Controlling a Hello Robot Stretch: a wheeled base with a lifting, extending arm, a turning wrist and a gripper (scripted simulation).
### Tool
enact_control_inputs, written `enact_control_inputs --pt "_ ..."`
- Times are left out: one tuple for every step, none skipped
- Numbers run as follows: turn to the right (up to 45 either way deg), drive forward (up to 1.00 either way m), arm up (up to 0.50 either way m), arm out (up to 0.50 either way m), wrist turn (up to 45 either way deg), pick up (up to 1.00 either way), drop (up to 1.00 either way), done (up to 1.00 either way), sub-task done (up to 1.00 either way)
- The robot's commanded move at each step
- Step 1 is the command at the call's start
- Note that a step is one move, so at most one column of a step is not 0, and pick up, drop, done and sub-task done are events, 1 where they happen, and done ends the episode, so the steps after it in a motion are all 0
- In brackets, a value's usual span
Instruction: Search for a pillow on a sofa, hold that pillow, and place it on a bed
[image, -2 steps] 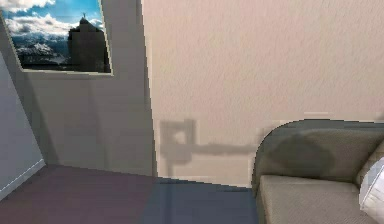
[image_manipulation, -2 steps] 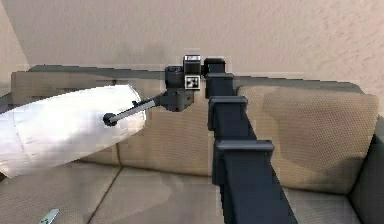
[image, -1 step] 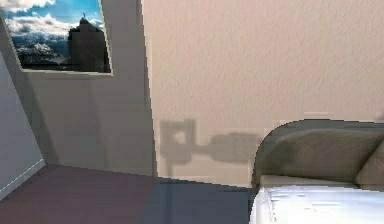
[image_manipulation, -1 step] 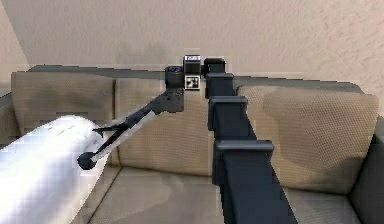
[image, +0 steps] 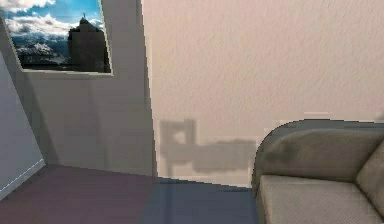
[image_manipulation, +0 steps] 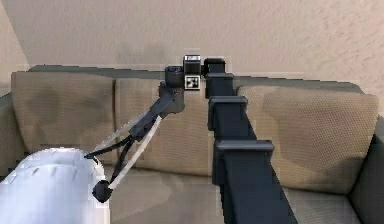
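End effector (image_manipulation: 97, 174) at pillow (image_manipulation: 45, 186), hold unclear

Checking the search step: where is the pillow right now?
The white pillow lies at the arm side view's bottom left, on the sofa seat, close to the claw.

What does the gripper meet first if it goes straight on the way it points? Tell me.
Most likely the white pillow on the sofa seat: the gripper slants toward the arm side view's lower left, at it. Its far end shows at the pillow's edge; whether they touch cannot be told.
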Motion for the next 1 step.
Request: enact_control_inputs --pt "0.0 0.0 0.0 -0.3 0.0 0.0 0.0 0.0 0.0"
